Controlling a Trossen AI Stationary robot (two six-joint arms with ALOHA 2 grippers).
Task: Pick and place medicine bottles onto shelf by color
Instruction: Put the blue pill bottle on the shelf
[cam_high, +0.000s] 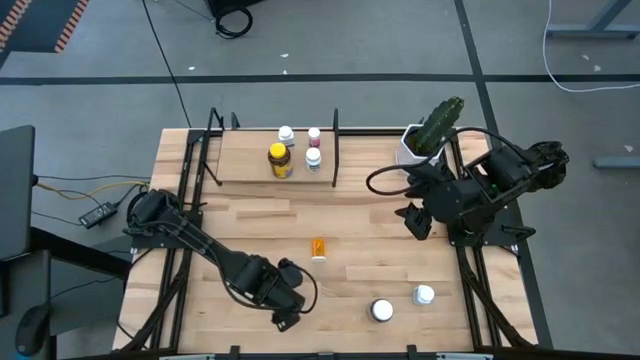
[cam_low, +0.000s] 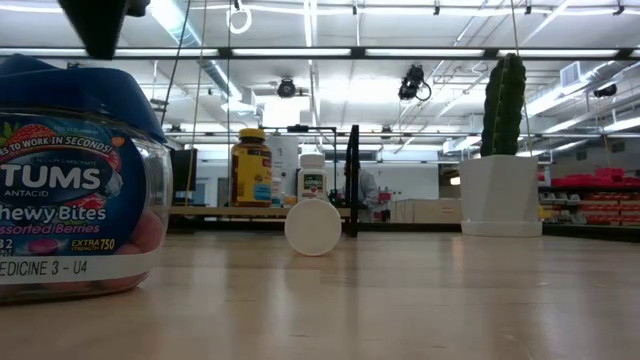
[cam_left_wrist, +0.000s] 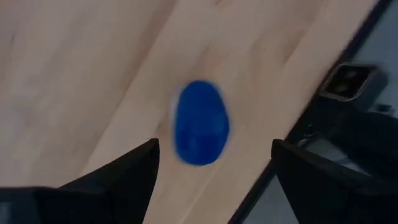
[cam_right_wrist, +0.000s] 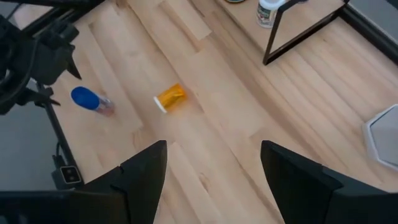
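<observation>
Left end effector (cam_left_wrist: 214, 163) hangs over the blue-lidded bottle (cam_left_wrist: 200, 122) at the worktop's (cam_high: 380, 250) near left edge, fingers spread, nothing grasped. Risk: an off-centre descent nudges it off the edge. Bottle probably stands upright; squat, clear, blue cap. Right end effector (cam_right_wrist: 213, 163), released, waits far right. Shelf (cam_high: 245, 160) holds 4 bottles.

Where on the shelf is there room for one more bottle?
The shelf is bare on its left half, between the left rods and the amber bottle. Its right part is crowded: three white-capped bottles cluster beside the amber one, near the right rod.
</observation>
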